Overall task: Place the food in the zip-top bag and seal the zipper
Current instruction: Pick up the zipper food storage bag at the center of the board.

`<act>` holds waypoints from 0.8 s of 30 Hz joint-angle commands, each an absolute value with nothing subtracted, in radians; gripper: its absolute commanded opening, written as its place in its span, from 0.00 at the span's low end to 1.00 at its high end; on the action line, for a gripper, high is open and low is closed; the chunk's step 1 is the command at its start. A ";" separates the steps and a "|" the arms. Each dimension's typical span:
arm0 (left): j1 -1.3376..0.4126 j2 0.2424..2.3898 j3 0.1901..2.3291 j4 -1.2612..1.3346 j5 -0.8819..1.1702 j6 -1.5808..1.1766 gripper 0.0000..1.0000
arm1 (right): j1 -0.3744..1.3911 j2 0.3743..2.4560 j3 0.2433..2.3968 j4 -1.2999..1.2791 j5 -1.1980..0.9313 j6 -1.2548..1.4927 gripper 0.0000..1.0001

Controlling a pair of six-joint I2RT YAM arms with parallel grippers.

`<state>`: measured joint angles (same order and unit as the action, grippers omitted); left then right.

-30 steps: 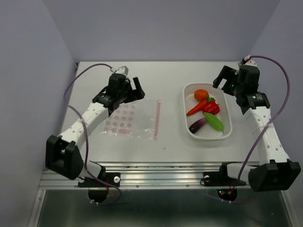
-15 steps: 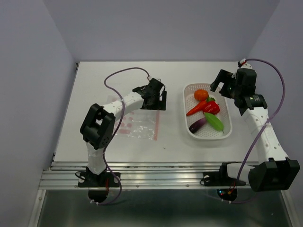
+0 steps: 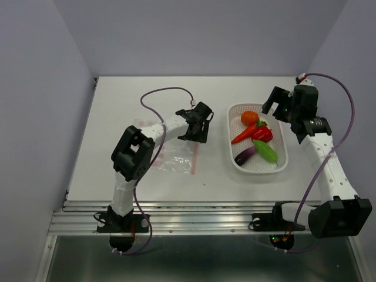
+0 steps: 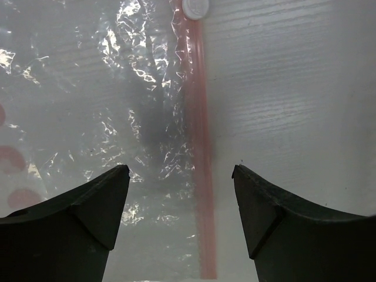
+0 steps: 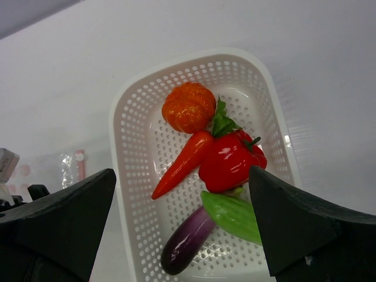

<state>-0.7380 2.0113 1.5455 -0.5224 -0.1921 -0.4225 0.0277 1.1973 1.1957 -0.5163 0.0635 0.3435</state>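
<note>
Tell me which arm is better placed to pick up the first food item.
Right. The right claw hangs open by the basket, the food framed between its fingers. The left claw is open over the zipper of the zip-top bag, apart from the basket.

light: bright, even, from overhead
shadows: soft; dim patch on bag [image 4: 147, 123] in left wrist view
glare: sparkle on bag wrinkles; sheen on pepper [image 5: 229, 161]
focus: left fingers [image 4: 64, 229] soft close-up; top view sharp
</note>
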 commanded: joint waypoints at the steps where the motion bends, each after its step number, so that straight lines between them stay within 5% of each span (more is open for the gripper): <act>1: -0.738 2.013 1.580 -0.540 -0.154 -0.384 0.82 | 0.029 1.193 1.197 -0.509 0.092 0.342 1.00; 15: -0.738 2.040 1.559 -0.543 -0.155 -0.382 0.63 | 0.029 1.206 1.200 -0.528 0.137 0.341 1.00; 24: -0.741 2.045 1.536 -0.525 -0.132 -0.379 0.62 | 0.029 1.213 1.201 -0.534 0.140 0.341 1.00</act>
<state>-0.7380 2.0338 1.5444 -0.5274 -0.1467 -0.3923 0.0277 1.2133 1.1957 -0.5407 0.1230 0.3435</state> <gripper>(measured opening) 0.625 0.998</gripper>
